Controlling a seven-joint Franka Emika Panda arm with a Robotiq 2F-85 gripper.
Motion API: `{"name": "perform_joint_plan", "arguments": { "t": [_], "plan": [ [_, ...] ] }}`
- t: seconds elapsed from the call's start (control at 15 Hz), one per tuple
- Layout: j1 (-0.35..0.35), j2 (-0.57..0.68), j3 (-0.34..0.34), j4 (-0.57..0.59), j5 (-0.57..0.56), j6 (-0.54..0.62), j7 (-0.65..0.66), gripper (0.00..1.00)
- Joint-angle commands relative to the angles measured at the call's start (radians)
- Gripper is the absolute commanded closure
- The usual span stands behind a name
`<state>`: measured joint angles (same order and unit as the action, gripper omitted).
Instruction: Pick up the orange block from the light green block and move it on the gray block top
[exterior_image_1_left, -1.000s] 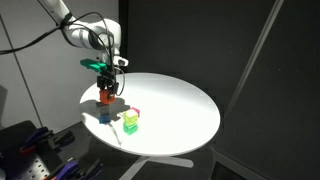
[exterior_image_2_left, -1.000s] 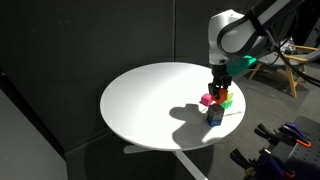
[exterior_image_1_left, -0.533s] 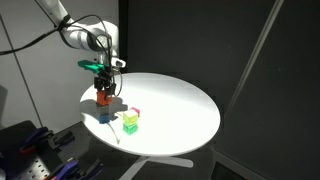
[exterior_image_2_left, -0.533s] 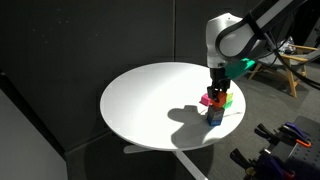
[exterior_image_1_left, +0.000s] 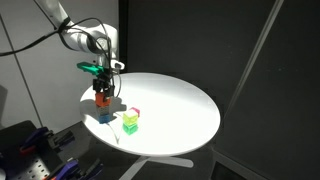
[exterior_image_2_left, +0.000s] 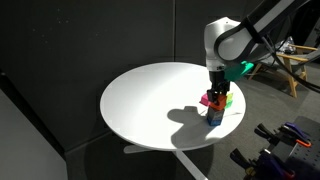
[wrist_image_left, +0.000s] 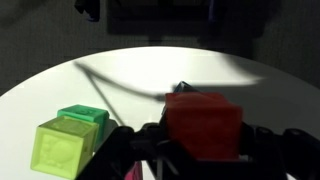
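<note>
Wrist view: the tool (wrist_image_left: 203, 138) has the orange block (wrist_image_left: 203, 120) between its two fingers (wrist_image_left: 135, 142), one finger against each side face of the block; the jaws stand open only by the width of the block and are closed on it. The orange block sits centred in the tool, upright, with its top face level. To the left of the tool, apart from it, the light green block (wrist_image_left: 62, 150) rests on a darker green block, which stands on the white table (wrist_image_left: 60, 90). A small pink part (wrist_image_left: 133, 173) shows just beside the light green block, near the bottom edge. In both exterior views the tool (exterior_image_1_left: 102, 84) points straight down near the table edge, and the orange block is directly under it, above a blue block (exterior_image_1_left: 104, 116) that stands on the table. Whether the orange block touches what lies under it cannot be told. The gray block shows between the orange block and the blue block in the exterior views. The light green block group lies near the stack but clear of it.
</note>
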<state>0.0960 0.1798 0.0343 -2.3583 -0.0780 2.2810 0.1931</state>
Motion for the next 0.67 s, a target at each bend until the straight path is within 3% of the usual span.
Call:
{"name": "perform_joint_plan", "arguments": {
  "t": [0.0, 0.07, 0.13, 0.2, 0.33, 0.53, 0.6],
  "plan": [
    [0.005, 0.008, 0.000, 0.013, -0.027, -0.012, 0.030, 0.76],
    [0.006, 0.009, 0.000, 0.013, -0.028, -0.012, 0.030, 0.76],
    [0.006, 0.009, 0.000, 0.013, -0.027, -0.013, 0.029, 0.62],
    [0.005, 0.010, 0.000, 0.012, -0.025, -0.012, 0.028, 0.26],
    [0.005, 0.010, 0.000, 0.011, -0.024, -0.012, 0.025, 0.26],
    [0.002, 0.003, 0.000, 0.009, -0.016, -0.020, 0.016, 0.03],
    [0.001, -0.002, 0.001, 0.006, -0.015, -0.022, 0.012, 0.00]
  ]
}}
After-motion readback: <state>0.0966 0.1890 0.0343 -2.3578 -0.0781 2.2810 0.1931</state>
